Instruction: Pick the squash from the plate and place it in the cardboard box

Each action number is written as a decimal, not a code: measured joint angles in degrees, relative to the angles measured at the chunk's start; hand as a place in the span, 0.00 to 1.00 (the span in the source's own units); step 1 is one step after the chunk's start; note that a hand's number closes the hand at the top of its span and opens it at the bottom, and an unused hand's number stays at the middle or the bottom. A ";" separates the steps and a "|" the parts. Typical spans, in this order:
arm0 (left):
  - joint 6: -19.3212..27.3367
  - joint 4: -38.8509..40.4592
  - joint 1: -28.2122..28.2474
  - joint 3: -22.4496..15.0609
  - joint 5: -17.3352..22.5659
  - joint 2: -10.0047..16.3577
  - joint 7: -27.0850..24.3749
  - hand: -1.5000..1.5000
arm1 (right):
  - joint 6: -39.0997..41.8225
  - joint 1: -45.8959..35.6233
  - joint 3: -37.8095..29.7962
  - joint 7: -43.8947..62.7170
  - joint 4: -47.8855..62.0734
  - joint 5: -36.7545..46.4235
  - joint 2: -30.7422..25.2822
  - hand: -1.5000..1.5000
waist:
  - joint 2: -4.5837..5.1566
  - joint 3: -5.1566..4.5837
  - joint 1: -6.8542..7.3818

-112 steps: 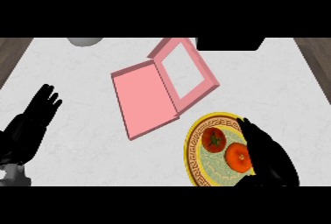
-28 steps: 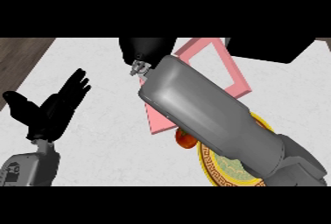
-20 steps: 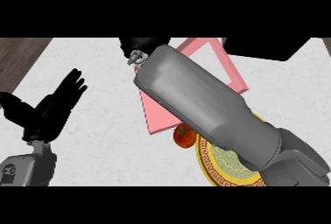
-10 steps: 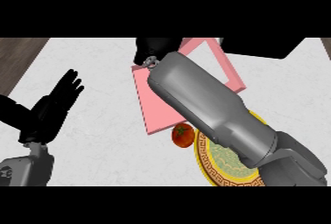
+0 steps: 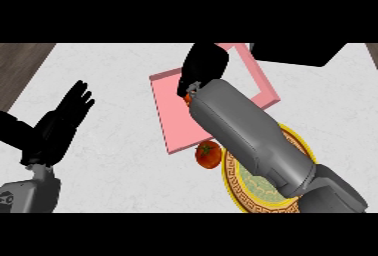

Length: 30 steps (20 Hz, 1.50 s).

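Squash (image 5: 187, 98): I see only an orange sliver of what I take for it, tucked under the heel of my right hand (image 5: 204, 67) over the box (image 5: 171, 120). So little shows that I cannot read its shape or which way its long axis runs. I also cannot tell whether that hand is clamped on it or apart. The box is pink, flat and square-cornered, lying open, with its framed lid hinged away toward the far side. My smooth grey right forearm (image 5: 247, 140) crosses the plate (image 5: 230, 180) and the box's right part, hiding much of both. The plate is round, with a yellow patterned rim and a pale green middle. A round, glossy orange-red fruit (image 5: 208, 154) with a green stalk end sits just beside the plate's left rim, at the box's near edge. The worktop (image 5: 118, 170) is white and marbled, with open room left of the box. Its left edge runs slantwise at the upper left. My left hand (image 5: 53, 134) rests there, spread flat with straight fingers, well apart from everything.
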 measured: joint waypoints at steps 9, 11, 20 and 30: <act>0.03 0.18 0.77 1.23 0.54 0.55 0.18 0.50 | -17.13 1.10 0.75 -3.32 -3.38 2.29 -0.02 0.00 | -0.82 0.12 -1.78; 0.01 0.07 1.16 1.48 0.70 0.62 0.19 0.50 | -21.71 1.04 -0.33 -3.55 -4.08 3.87 -0.03 0.00 | -1.06 0.12 -2.25; 0.25 0.24 3.03 3.62 1.31 1.49 -0.15 0.50 | -38.04 6.59 -3.02 -2.74 -8.50 8.84 0.17 0.00 | -1.87 0.09 -5.33; 0.58 -2.52 8.04 5.00 1.35 1.44 -0.95 0.50 | -41.58 21.58 0.09 1.06 -25.07 18.41 0.41 0.00 | -2.45 0.11 -8.35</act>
